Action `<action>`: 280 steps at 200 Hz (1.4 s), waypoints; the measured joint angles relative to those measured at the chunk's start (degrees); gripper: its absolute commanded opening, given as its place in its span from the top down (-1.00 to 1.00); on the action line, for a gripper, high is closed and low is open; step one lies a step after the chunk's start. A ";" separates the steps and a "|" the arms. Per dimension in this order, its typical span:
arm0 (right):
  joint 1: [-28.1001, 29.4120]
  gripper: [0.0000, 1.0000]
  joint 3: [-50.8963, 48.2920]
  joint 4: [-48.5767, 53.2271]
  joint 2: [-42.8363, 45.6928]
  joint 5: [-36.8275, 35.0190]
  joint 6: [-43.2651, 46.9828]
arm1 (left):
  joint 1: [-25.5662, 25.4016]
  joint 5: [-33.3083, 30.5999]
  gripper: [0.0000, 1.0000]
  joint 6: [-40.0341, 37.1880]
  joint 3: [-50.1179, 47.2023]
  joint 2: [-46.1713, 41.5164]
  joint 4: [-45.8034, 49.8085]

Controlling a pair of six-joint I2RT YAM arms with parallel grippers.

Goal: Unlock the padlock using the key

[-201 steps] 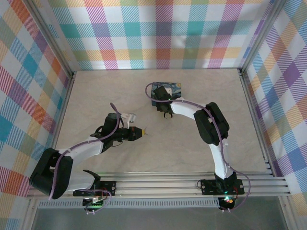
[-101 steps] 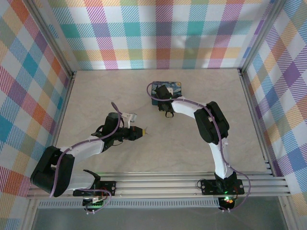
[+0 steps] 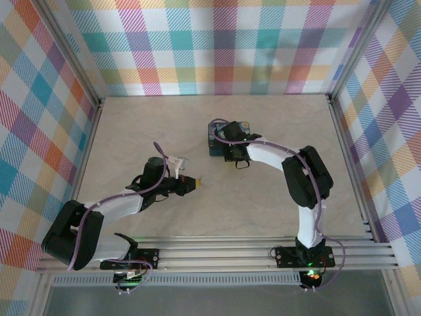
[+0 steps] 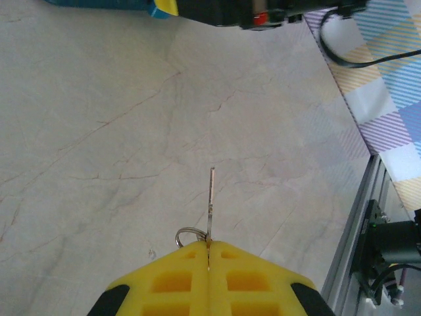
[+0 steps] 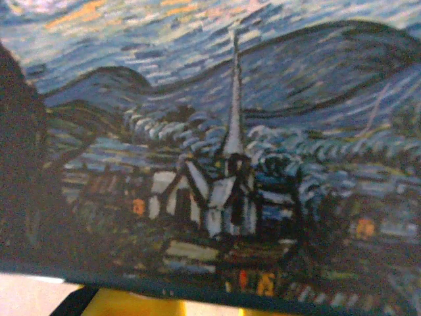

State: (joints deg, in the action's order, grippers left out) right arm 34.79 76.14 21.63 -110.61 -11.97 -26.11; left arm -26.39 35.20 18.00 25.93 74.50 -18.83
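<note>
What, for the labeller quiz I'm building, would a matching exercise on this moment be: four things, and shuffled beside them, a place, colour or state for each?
Things:
1. key
2. padlock
3. left tool
4. right tool

Place, colour or state:
A. down at the padlock, further from the arm bases than the other tool
B. shut on something thin
C. pinched at its ring end, blade pointing forward
D. dark blue, painted night sky with a church spire

Pairs: 1-C, 2-D, 3-B, 4-A.
</note>
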 measured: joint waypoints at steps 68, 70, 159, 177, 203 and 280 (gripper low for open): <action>-0.94 1.00 -0.63 10.75 9.05 11.37 -1.57 | -7.93 -4.76 1.00 -4.66 -0.31 -0.87 -2.54; -1.01 1.00 -0.70 11.06 9.29 11.87 -1.60 | -8.11 -5.01 1.00 -4.81 -0.31 -0.87 -2.58; -6.36 1.00 -6.23 19.10 22.80 19.76 -9.25 | -12.39 -8.11 1.00 -10.01 3.54 3.45 -4.72; -6.88 1.00 -7.37 19.91 23.45 21.16 -10.64 | -12.81 -7.61 1.00 -10.16 4.66 5.01 -6.40; -6.99 1.00 -7.93 20.79 23.43 24.28 -11.43 | -13.64 -6.03 1.00 -10.16 5.64 7.67 -9.05; -7.85 1.00 -7.93 21.07 20.31 31.15 -13.03 | -16.65 -4.63 1.00 -9.49 9.51 16.98 -16.09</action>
State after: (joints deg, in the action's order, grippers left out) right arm 26.94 68.20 42.70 -90.30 19.18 -39.13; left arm -43.05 30.57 8.51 35.44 91.48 -34.92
